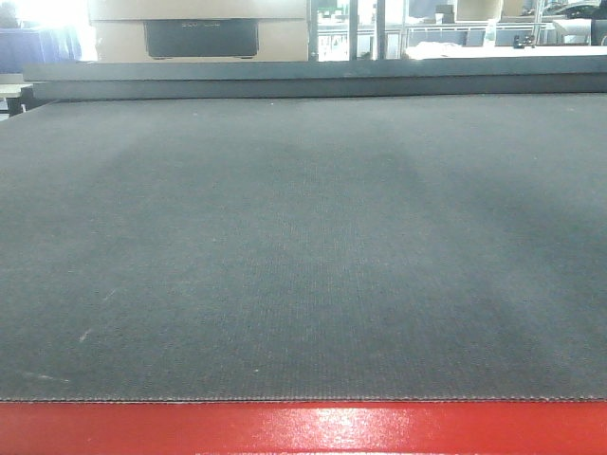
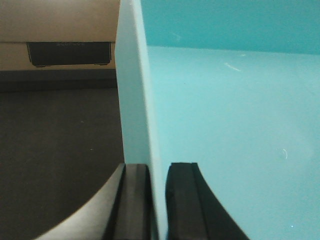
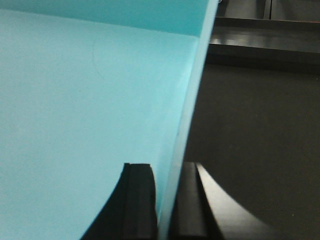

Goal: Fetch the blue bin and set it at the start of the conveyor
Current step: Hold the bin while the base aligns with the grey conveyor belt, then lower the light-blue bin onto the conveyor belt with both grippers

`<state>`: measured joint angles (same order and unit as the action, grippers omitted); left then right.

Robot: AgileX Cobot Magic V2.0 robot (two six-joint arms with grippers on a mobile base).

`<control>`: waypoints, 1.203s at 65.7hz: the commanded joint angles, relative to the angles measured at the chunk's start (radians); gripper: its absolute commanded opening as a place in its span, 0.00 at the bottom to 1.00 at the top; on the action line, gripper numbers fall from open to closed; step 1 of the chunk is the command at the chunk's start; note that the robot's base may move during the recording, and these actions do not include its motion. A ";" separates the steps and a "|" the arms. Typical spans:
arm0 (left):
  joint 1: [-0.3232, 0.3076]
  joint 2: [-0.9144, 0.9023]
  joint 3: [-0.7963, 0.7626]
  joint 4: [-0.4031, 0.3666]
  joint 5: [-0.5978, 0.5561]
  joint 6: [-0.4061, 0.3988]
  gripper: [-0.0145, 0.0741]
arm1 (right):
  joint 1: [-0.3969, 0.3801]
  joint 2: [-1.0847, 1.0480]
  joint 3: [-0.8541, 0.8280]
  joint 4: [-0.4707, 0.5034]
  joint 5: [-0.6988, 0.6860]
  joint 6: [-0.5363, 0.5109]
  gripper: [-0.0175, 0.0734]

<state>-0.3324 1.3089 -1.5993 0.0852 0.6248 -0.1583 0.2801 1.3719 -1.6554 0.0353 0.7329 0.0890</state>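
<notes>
We hold the blue bin [image 2: 225,125] by two opposite walls, open side up, with its pale turquoise floor visible in both wrist views. The left gripper [image 2: 157,200] is clamped on the bin's left wall, with one black finger [image 2: 132,200] outside and the other inside. The right gripper [image 3: 167,195] is closed on the right wall in the same way. The bin therefore spans from arm to arm, parallel to the red front edge [image 1: 303,427] of the conveyor start [image 1: 303,237]. The close views probably cannot confirm that this is its long axis. Dark belt matting shows outside both gripped walls. The bin does not rest on the belt. A tan panel [image 2: 60,20] with a dark slot stands beyond the belt's far edge.
</notes>
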 commanded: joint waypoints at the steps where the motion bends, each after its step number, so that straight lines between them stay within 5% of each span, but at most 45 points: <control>1: -0.012 -0.017 -0.009 -0.070 -0.014 -0.005 0.04 | 0.006 -0.009 -0.010 0.048 -0.005 -0.025 0.03; 20: -0.012 0.017 0.073 -0.078 0.152 -0.005 0.04 | 0.006 -0.008 0.102 0.020 0.128 -0.025 0.03; 40: -0.012 0.125 0.344 -0.085 0.018 -0.005 0.04 | 0.000 0.032 0.384 0.010 -0.036 -0.025 0.03; 62: -0.012 0.232 0.403 -0.085 -0.044 -0.003 0.05 | -0.002 0.161 0.435 0.010 -0.085 -0.025 0.03; 70: -0.012 0.250 0.403 -0.085 -0.025 -0.003 0.20 | -0.002 0.192 0.435 0.010 -0.079 -0.025 0.11; 79: -0.012 0.250 0.403 -0.076 -0.013 -0.003 0.53 | -0.002 0.197 0.432 0.010 -0.061 -0.025 0.42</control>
<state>-0.3342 1.5673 -1.1904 0.0212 0.6443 -0.1674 0.2745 1.5753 -1.2175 0.0418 0.7062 0.0824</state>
